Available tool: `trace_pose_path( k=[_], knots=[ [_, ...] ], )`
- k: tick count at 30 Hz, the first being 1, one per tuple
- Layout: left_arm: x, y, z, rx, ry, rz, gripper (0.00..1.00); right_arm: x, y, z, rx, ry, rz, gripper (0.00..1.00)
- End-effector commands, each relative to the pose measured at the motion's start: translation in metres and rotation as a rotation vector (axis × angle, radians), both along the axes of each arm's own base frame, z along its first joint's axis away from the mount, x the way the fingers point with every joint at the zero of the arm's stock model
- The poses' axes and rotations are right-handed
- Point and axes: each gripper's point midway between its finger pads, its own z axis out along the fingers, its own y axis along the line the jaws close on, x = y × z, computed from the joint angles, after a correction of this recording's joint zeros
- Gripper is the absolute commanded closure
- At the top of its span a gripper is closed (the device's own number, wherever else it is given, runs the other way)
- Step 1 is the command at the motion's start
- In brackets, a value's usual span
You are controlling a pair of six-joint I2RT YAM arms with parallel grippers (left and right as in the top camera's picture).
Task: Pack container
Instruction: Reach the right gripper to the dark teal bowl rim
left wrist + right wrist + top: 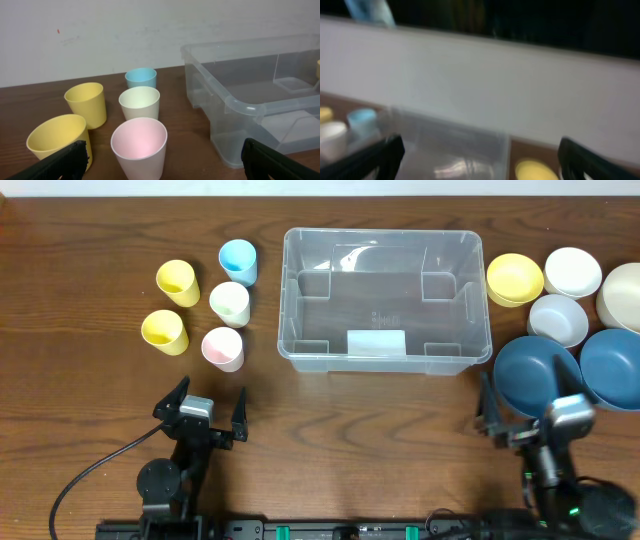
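Table: dark brown wood grain, filling most of the overhead view.
Wall: plain off-white, faintly scuffed, rising straight behind the table's far edge.
Red mark: a small speck on the wall, high towards the left.
Dark band: above the pale wall in the blurred right wrist view.
Light: soft and even; shadows on the table are faint.
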Motion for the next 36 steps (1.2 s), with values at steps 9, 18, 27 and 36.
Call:
trace_pose_path(
  k=[9,18,27,36],
  knots=[
    [0.000,0.000,-0.016,-0.002,0.047,-0.002,0.02,0.027,0.026,0.038,0.006,0.399,0.188,0.01],
    [0.000,0.000,-0.016,-0.002,0.047,-0.002,0.02,0.041,-0.101,-0.007,0.629,0.554,-0.564,0.01],
    [0.000,0.000,-0.016,-0.002,0.047,-0.002,0.02,0.013,-0.176,-0.084,0.863,0.806,-0.934,0.01],
    [0.000,0.000,-0.016,-0.002,0.047,-0.002,0.02,0.024,-0.173,-0.162,0.993,1.126,-0.962,0.01]
  ],
)
